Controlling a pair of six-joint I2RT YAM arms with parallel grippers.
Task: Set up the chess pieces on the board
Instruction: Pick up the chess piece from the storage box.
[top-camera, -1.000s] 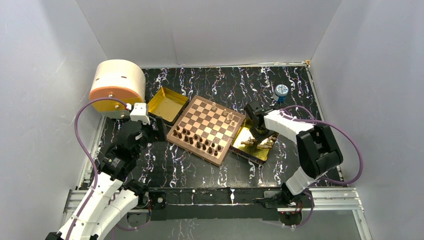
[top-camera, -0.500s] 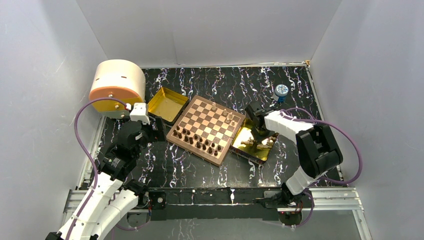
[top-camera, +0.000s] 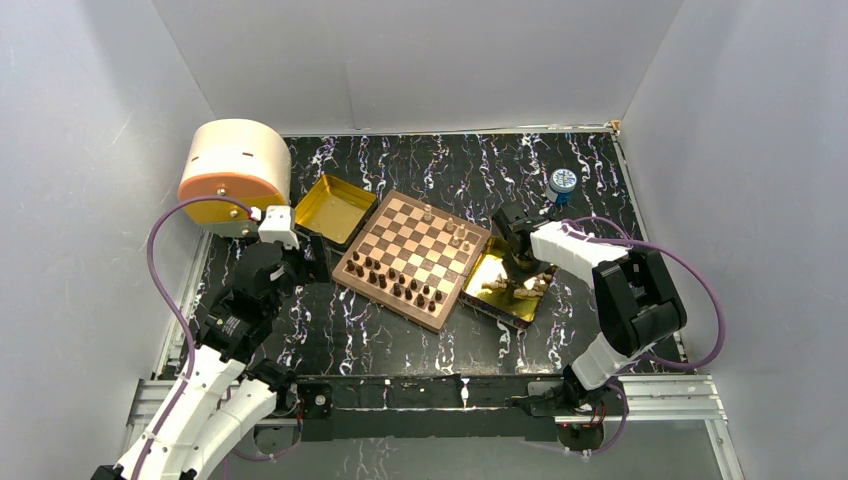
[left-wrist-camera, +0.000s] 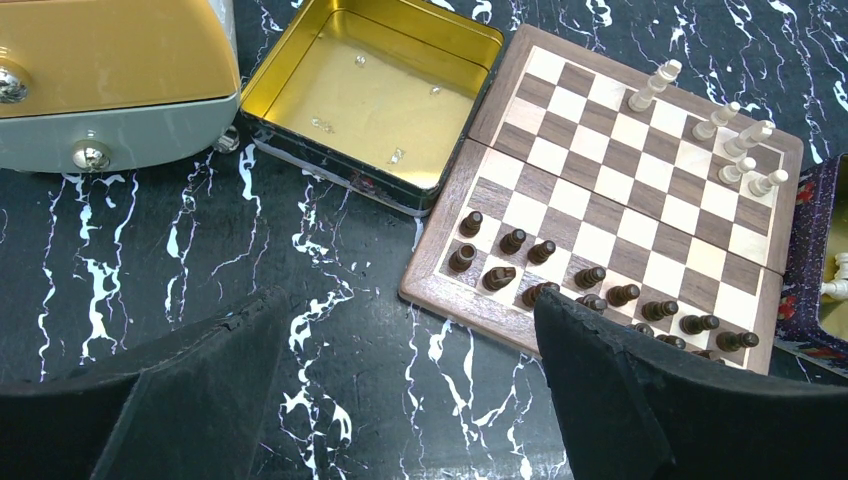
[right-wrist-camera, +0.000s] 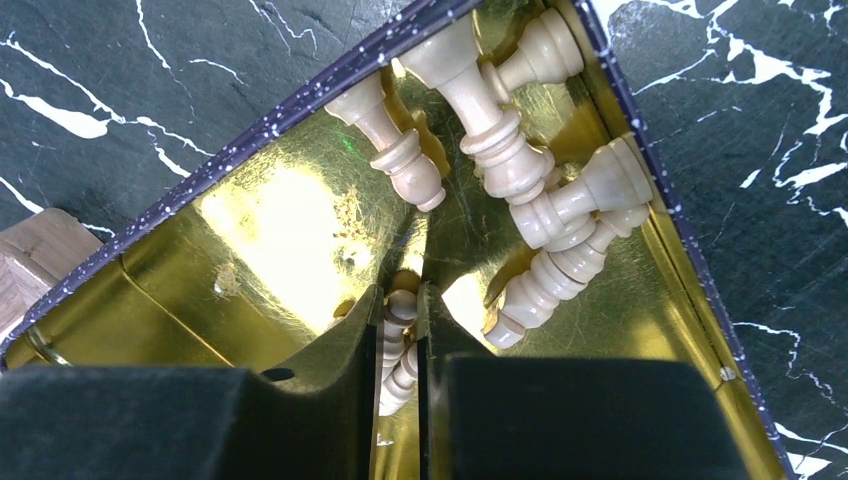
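While the square wooden chessboard with dark brown and cream checks (top-camera: 415, 245) sits mid-table, dark brown chessmen (left-wrist-camera: 590, 275) fill its near rows and few light tan chessmen (left-wrist-camera: 740, 150) stand on the far side. Shiny gold square tray (right-wrist-camera: 265, 215) just right of it holds the rest, jumbled. Right gripper (right-wrist-camera: 398, 290) down in tray, jaws nearly closed, pinching a tan piece (right-wrist-camera: 402, 312). Left gripper (left-wrist-camera: 412, 310) wide open, empty. Pieces likely light, stiff, smooth, prone to roll; best gripped at the narrow stem.
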